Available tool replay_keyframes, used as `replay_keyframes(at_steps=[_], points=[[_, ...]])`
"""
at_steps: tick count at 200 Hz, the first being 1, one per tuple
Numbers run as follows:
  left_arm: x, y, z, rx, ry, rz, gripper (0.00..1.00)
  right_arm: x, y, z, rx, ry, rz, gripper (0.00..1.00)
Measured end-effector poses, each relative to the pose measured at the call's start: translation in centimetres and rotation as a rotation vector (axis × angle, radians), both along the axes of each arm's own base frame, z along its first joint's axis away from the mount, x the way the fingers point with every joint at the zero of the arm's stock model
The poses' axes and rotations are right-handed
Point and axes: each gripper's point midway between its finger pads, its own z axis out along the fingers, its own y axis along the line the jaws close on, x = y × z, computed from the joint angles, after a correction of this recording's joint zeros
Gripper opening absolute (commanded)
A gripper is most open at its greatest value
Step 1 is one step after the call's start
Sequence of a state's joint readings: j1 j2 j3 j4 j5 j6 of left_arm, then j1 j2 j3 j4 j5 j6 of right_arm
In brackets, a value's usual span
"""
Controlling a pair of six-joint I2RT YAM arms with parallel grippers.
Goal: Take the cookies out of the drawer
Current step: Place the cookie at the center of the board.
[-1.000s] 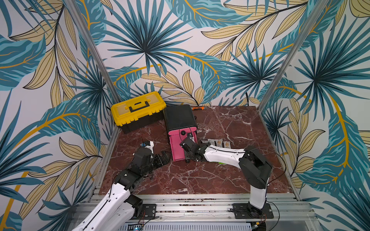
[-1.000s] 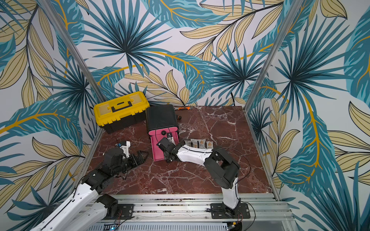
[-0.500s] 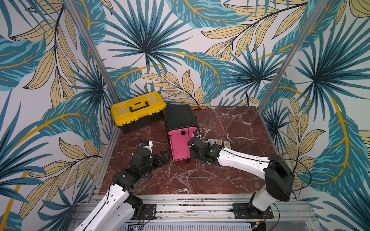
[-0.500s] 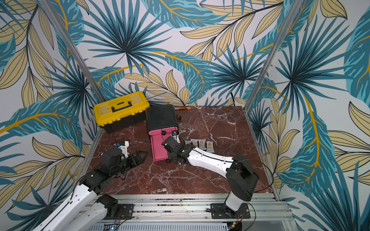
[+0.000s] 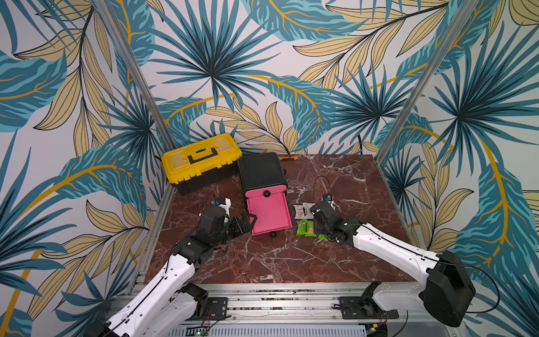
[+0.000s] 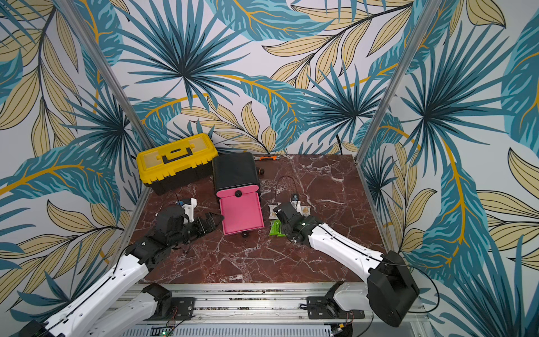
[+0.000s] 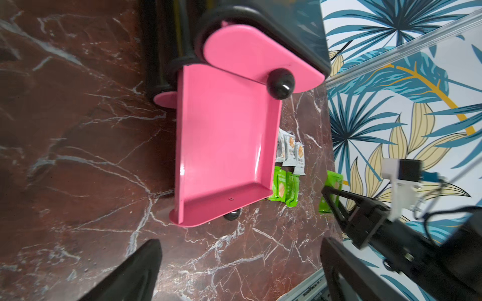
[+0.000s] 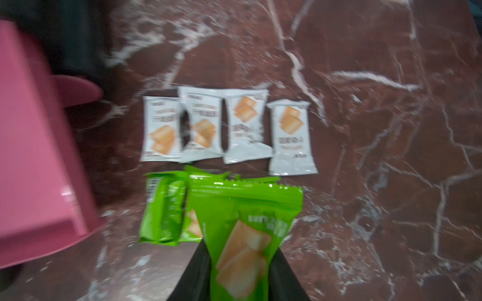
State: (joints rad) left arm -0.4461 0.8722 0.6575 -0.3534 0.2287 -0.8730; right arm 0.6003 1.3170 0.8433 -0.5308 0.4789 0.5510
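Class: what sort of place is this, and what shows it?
Probably a robot test cell: left arm and right arm mounted on a metal rail, leaf-print panels enclosing a marble-look tabletop.

Print on the white packets [image 8: 289, 135] and green packet [image 8: 245, 234] is too blurred to read.

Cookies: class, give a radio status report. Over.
Right gripper shut on green packet. Left gripper open, empty. Four white packets, three green packets on table; pink drawer bare. Nothing in the way.
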Motion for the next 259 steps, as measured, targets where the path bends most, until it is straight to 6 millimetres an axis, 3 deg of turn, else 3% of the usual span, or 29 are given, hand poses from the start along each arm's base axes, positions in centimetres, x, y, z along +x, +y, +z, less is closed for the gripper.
replay_keyframes(at_steps=[22,64,107,133,151,170,196,224,259], points=[[0.4,-0.4,1.2,-0.014,-0.033,-0.009,1.00,-0.2,-2.3,-1.5,-0.029,0.062,-0.035,0.25],[0.5,-0.3,1.2,-0.004,-0.039,-0.001,1.00,0.4,-4.6,-4.5,-0.040,0.170,-0.081,0.25],[0.8,0.4,2.3,0.016,-0.075,0.029,1.00,0.0,-4.8,-7.4,-0.043,0.266,-0.085,0.27],[0.8,1.0,3.1,0.016,-0.106,0.057,1.00,0.0,-4.7,-7.6,-0.040,0.272,-0.084,0.38],[0.8,1.3,3.6,0.017,-0.124,0.071,1.00,0.1,-4.7,-7.6,-0.039,0.270,-0.083,0.54],[0.9,1.9,3.8,0.027,-0.139,0.102,1.00,0.1,-4.6,-7.6,-0.036,0.269,-0.078,0.60],[1.1,3.1,4.4,0.038,-0.160,0.148,1.00,0.3,-4.4,-6.5,-0.012,0.236,-0.076,0.68],[2.2,3.9,5.9,0.059,-0.176,0.174,1.00,0.7,-3.6,-2.8,0.079,0.126,-0.064,0.74],[4.4,3.4,7.0,0.067,-0.177,0.159,1.00,-0.2,0.1,1.9,0.259,-0.022,0.033,0.74]])
